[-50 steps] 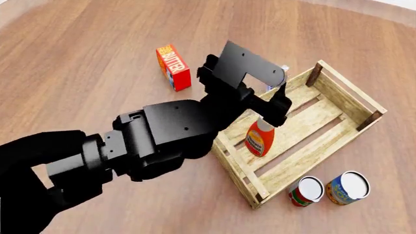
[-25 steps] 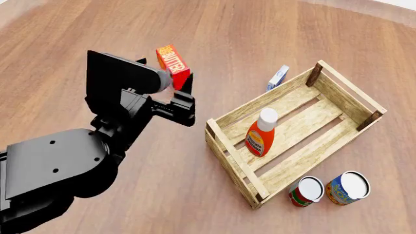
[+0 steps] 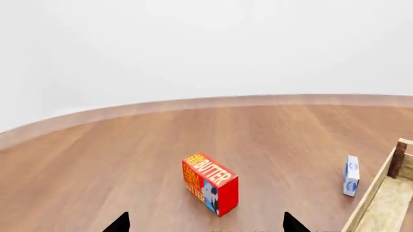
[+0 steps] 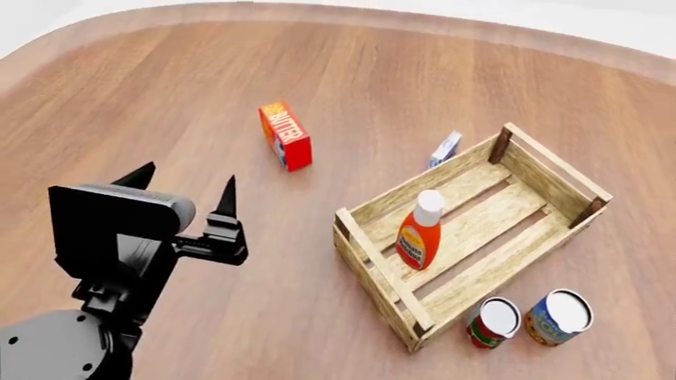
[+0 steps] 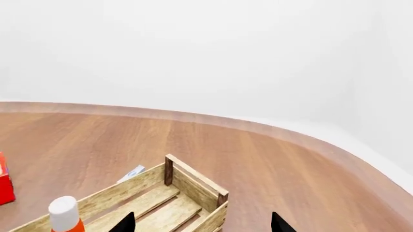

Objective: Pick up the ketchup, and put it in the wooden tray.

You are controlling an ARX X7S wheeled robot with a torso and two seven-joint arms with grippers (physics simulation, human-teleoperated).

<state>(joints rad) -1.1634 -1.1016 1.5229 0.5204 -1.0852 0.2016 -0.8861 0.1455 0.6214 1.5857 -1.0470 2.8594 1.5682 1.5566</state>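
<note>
The ketchup (image 4: 420,231), an orange-red bottle with a white cap, stands upright inside the wooden tray (image 4: 377,273), clear of both grippers. Its cap also shows in the right wrist view (image 5: 63,209), inside the tray (image 5: 193,181). My left gripper (image 4: 187,178) is open and empty, well to the left of the tray and above the table. In the left wrist view my left gripper (image 3: 206,224) shows only its two spread fingertips. My right gripper (image 5: 202,224) is open and empty back short of the tray; it is out of the head view.
A red-orange butter box (image 4: 285,136) stands beyond my left gripper and also shows in the left wrist view (image 3: 210,182). A small blue-and-white box (image 4: 445,148) lies against the tray's far side. A red-and-green can (image 4: 495,321) and a blue can (image 4: 556,317) stand by the tray's near corner.
My left arm has drawn back from over the tray to the left and toward me, empty. The ketchup stays standing in the tray. The head view has shifted.
</note>
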